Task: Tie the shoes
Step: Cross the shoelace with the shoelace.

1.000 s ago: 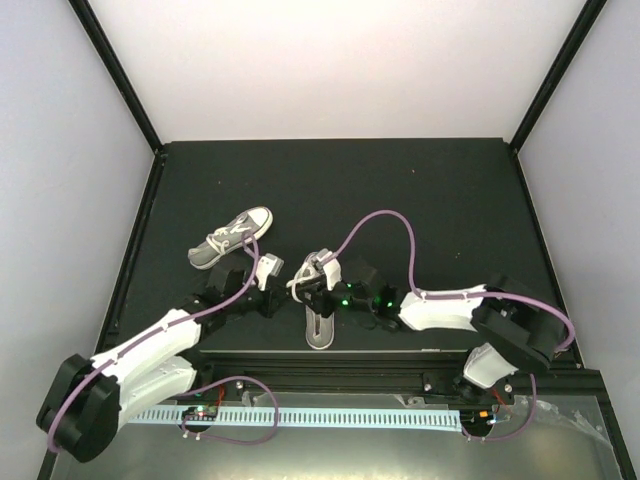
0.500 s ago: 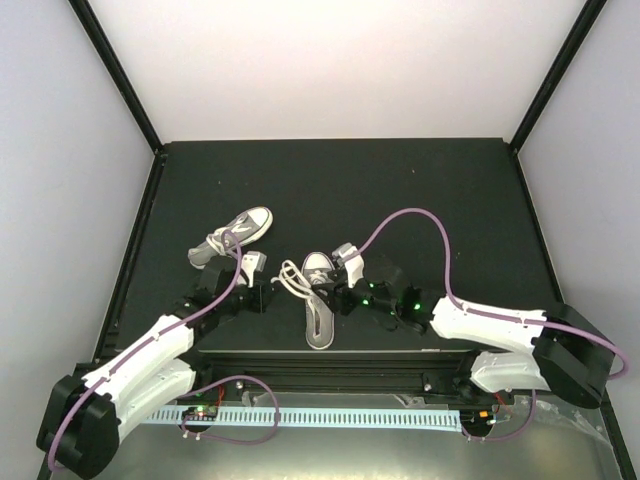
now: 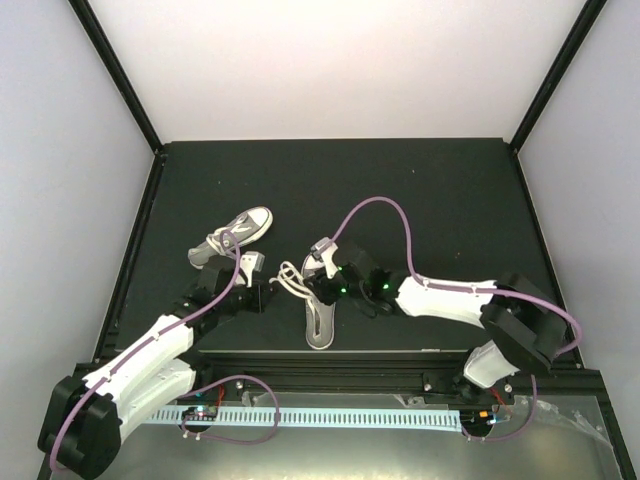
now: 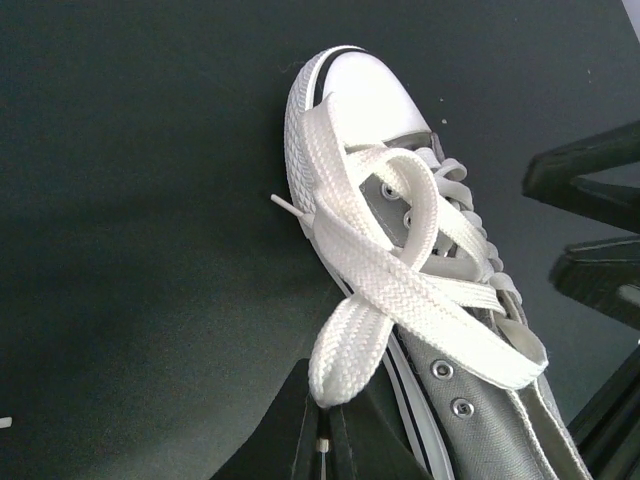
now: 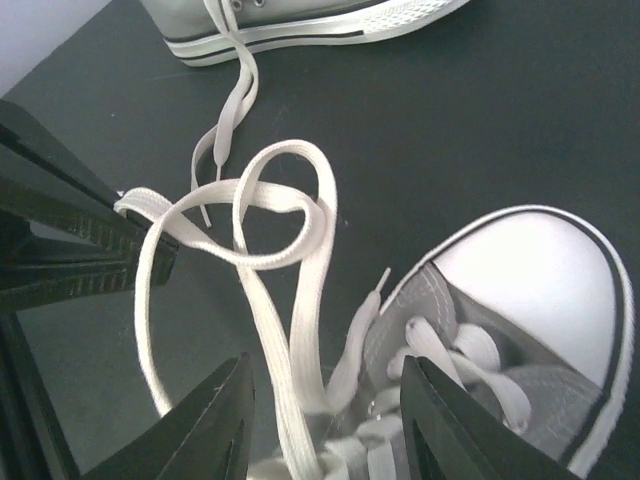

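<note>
The near shoe [image 3: 320,318] lies toe away from me; its white toe cap [image 4: 365,95] and grey side show in the left wrist view. My left gripper [image 4: 333,400] is shut on a folded loop of its white lace [image 4: 345,345], held out left of the shoe [image 3: 288,280]. My right gripper [image 5: 328,368] hovers open over the shoe's front, two lace strands [image 5: 280,340] running between its fingers [image 5: 215,425] without being pinched. The lace crosses into a loose loop [image 5: 285,205] toward the left gripper [image 5: 70,245]. The other shoe [image 3: 232,238] lies on its side at the back left.
The other shoe's loose lace end [image 5: 225,130] trails on the black mat [image 3: 400,200] close to the looped lace. Black frame posts [image 3: 115,70] and pale walls close in the mat. Purple cables [image 3: 385,215] arch over both arms.
My right gripper swung right off the shoe and has come back left over its toe, jaws wider than a second ago. My left gripper drew the lace loop left, then held still.
</note>
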You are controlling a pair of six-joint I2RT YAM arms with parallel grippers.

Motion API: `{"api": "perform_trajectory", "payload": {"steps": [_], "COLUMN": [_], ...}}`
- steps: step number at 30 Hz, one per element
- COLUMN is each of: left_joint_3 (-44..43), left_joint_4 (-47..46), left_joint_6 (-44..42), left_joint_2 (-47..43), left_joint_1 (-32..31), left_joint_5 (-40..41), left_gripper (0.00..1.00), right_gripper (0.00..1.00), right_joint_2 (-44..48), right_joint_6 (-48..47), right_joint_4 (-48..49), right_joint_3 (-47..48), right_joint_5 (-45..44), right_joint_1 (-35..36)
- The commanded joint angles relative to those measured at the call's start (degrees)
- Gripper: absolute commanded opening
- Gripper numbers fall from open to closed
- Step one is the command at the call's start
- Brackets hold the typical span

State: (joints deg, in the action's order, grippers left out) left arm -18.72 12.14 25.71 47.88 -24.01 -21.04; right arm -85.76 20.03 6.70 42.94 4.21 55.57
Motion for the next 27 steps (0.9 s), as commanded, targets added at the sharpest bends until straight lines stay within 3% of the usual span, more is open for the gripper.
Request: {"api": "perform_trajectory", "payload": {"steps": [1,7,10,12,15,27], "left_joint_3": [-1.7,-1.8,-2.0,-2.1,-2.1,-2.0], "left_joint_4": [0.6,0.6,0.6,0.6,0.6,-0.5], "left_joint_6": [0.1,-0.1,-0.1,-0.2,-0.3,2.3], "left_joint_2": [-0.3,-0.2,-0.2,-0.2,-0.2,0.9], "left_joint_1": [0.6,0.8,0.8,0.9,1.0,9.7], "left_joint_5": [-1.4,-1.8,-1.9,-1.9,-1.8,0.0], "left_gripper": [0.01,0.02,0.02,0.02,0.02,0.02], "right_gripper": [0.43,0.39,0.32,0.24,0.03,0.02], "right_joint_2": [-4.2,-9.2,-11.0,-11.7,-10.9,10.7], "right_joint_6": [-2.2,-3.1,-3.4,-3.7,-4.0,-5.3], "right_joint_4": [-0.6,-0.8,-1.0,-1.1,-1.3,-15.3], "right_joint_3": [4.3,7.5,8.6,9.1,8.9,0.6], "right_joint_5": [2.0,5.1,5.5,5.8,4.5,-13.0], "right_joint_1": [-0.2,-0.2,-0.3,-0.3,-0.4,-1.6]}}
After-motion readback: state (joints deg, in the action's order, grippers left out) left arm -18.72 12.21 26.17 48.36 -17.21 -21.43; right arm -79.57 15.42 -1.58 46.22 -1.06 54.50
